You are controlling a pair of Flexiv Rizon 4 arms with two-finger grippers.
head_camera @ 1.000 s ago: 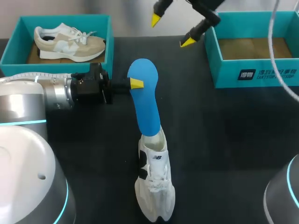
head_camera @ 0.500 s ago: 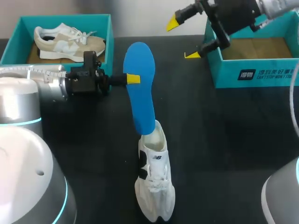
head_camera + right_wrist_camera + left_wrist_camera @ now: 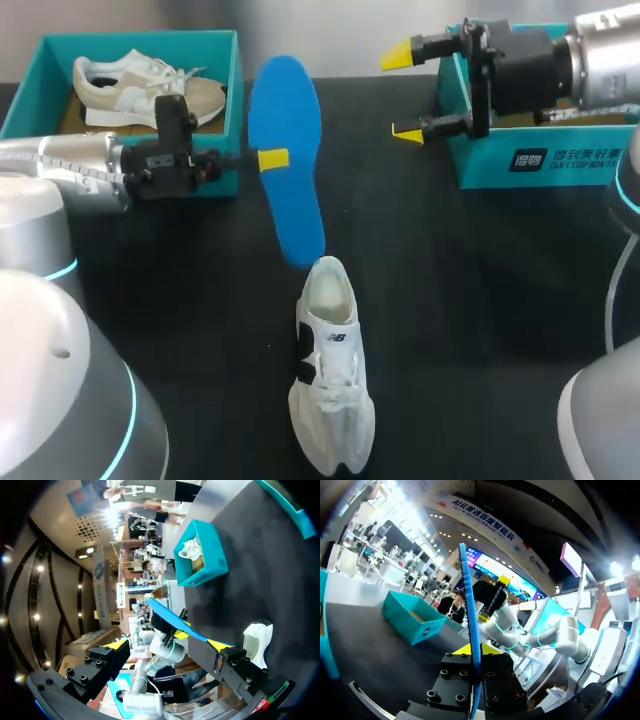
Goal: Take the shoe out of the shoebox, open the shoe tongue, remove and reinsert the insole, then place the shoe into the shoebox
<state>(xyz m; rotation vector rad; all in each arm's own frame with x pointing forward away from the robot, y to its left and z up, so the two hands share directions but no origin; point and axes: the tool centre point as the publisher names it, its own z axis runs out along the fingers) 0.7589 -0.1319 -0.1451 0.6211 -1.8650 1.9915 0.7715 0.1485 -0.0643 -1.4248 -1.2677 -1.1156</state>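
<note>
My left gripper (image 3: 272,158) is shut on a blue insole (image 3: 288,170) at its side edge, holding it in the air behind the white shoe (image 3: 330,375). The insole's near end hangs just past the shoe's heel opening, outside it. The shoe lies on the black table, toe toward me. In the left wrist view the insole (image 3: 469,625) stands edge-on between the fingers of the left gripper (image 3: 474,652). My right gripper (image 3: 403,92) is open and empty beside the right teal shoebox (image 3: 520,160). In the right wrist view the right gripper (image 3: 167,644) faces the insole (image 3: 172,622) and the shoe (image 3: 257,639).
A second teal box (image 3: 30,100) at the back left holds a beige shoe (image 3: 150,88); it also shows in the right wrist view as the far box (image 3: 205,560). The right shoebox's floor is bare cardboard. Black tabletop (image 3: 480,320) spreads around the white shoe.
The left gripper drew the insole up and back-left out of the white shoe. The right gripper swung right and turned, ending beside the right shoebox.
</note>
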